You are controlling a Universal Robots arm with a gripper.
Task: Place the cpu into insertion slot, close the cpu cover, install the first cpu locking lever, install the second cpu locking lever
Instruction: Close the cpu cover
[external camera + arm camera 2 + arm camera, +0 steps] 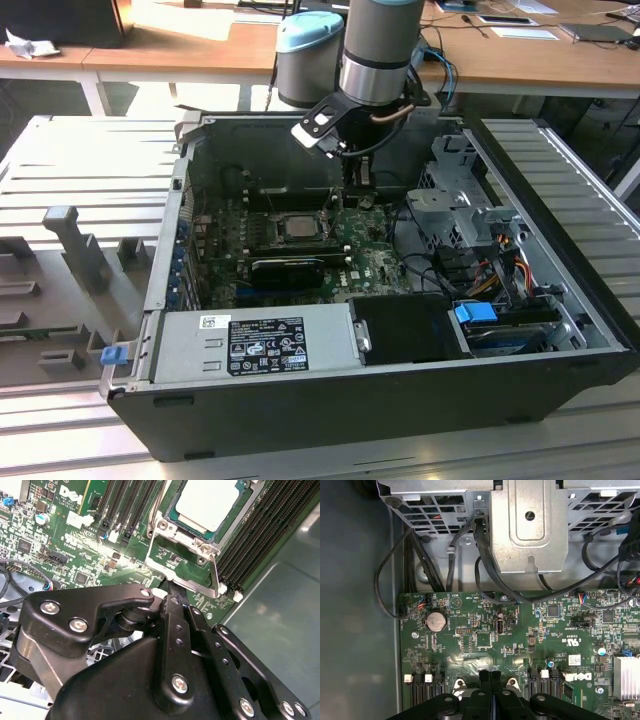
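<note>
The cpu [207, 500], a flat square chip with a pale silver top, lies in the insertion slot, which is hidden under it. The cpu cover [167, 526], a thin metal frame, lies around the chip's edge. One thin metal locking lever [215, 572] runs beside the socket; whether it is latched I cannot tell. My gripper [170, 591] is shut with nothing between its black fingers, its tips just off the socket's bracket near that lever. In the exterior view the cpu [298, 226] sits mid-board and the gripper [362, 188] hangs to its right. The first wrist view shows the gripper [491, 675] over the green board.
The open computer case [330, 400] lies on a slatted metal table. Black memory slots [260, 535] flank the socket. A grey drive cage [530, 525] with dark cables [480, 555] stands beyond the board, and a coin battery [435, 621] sits on it. The power supply [255, 345] fills the case's front.
</note>
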